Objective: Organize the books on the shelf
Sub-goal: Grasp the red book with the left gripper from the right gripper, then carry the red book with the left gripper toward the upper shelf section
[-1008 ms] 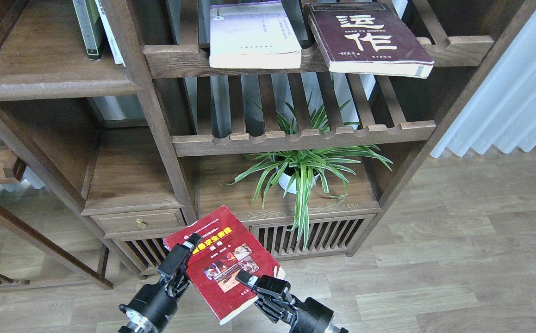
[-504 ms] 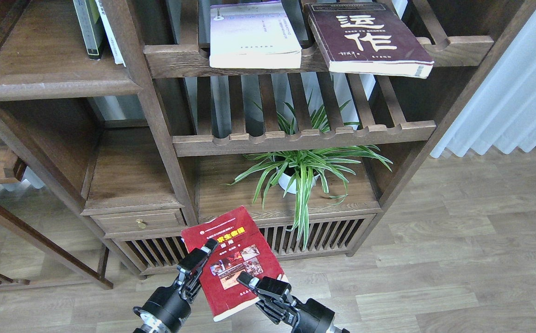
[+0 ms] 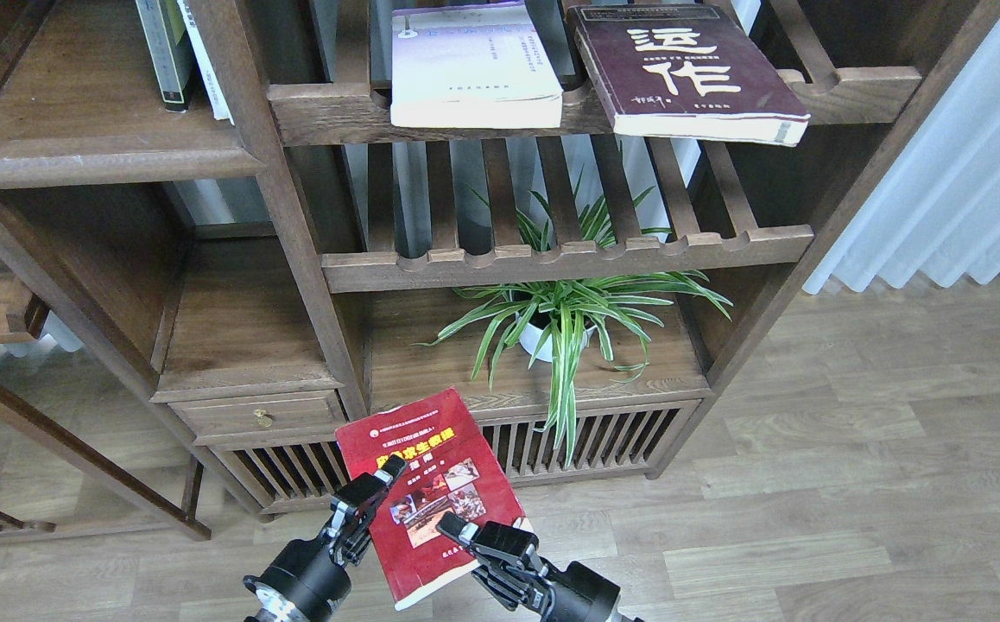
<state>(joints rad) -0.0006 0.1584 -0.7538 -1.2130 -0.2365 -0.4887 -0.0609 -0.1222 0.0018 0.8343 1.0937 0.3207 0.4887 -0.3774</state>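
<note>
- My left gripper (image 3: pixel 368 501) sits at about 7 o'clock in the head view, its fingers against the left edge of the red book (image 3: pixel 431 492). I cannot tell whether they are pinching that edge or only bracing it.
- My right gripper (image 3: pixel 476 537) is at 6 o'clock with one finger lying across the cover near the lower right corner. It seems to clamp that corner, though the underside finger is hidden.
- A second ago my left gripper was further toward 8 o'clock and the red book lay more tilted. Since then that gripper has come inward and the book has turned straighter and drawn in between both arms.
- I judge this to be a regrip: I am passing the book from my right gripper to my left.
- The red book hangs in the air in front of the low cabinet, well below the shelf (image 3: pixel 94 160) at 10 o'clock.
- The lavender-white book (image 3: pixel 474 69) and the maroon book (image 3: pixel 686 73) lie flat at 12 and 1 o'clock on the upper slatted rack (image 3: pixel 854 86), unmoved; the maroon one overhangs its front rail.
- Two upright volumes (image 3: pixel 180 52) already stand on the shelf.
- The spider plant (image 3: pixel 565 315) is at centre, clear of my arms.
</note>
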